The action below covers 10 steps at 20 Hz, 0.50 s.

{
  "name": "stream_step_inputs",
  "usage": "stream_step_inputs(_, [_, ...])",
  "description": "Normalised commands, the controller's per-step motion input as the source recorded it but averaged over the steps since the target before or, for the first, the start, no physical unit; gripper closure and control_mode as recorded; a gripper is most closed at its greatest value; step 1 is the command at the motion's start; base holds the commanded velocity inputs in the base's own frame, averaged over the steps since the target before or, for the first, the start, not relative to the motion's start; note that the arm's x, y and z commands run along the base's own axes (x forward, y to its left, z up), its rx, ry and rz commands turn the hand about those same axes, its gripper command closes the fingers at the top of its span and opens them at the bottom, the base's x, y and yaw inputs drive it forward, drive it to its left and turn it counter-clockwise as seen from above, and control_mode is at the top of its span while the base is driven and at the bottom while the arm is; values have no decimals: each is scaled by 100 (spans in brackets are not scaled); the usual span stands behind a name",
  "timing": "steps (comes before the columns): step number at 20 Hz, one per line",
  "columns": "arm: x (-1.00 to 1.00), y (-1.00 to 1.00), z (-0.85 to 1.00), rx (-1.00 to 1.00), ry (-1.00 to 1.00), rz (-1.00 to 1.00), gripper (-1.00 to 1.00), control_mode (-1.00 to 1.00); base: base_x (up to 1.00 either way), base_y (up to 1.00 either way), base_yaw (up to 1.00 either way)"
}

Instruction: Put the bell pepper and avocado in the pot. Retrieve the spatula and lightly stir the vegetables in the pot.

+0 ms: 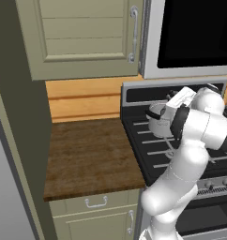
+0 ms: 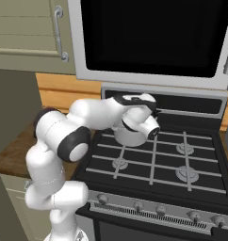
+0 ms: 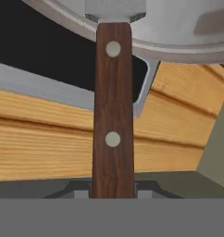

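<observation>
On the left I see the brown wooden counter [image 1: 92, 157], and next to it the black stove with grey metal grates [image 2: 153, 160]. The small shiny steel pot [image 1: 156, 121] sits on a back burner of that stove, and my arm reaches over it. In the hand view the long reddish-brown wooden handle of the spatula [image 3: 113, 115] runs straight up the middle, with two pale round rivets in it. Its flat grey blade meets the rim of the pot at the top of that view. My gripper [image 2: 137, 123] is above the pot, and its two fingers are pinching the bottom of the handle. I think the spatula is light and stiff, so it should not bend when I push. The smooth wood may be a bit slippery, so I want a firm hold low on the handle, far from the blade. I think the pot could slide on the grate if I push too hard.
</observation>
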Motion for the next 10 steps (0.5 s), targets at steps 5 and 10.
stream_step_inputs(5, [69, -29, -40, 6, 14, -4, 100, -100, 0, 0, 0])
stream_step_inputs(10, [61, -18, -41, 4, 9, -2, 100, -100, 0, 0, 0])
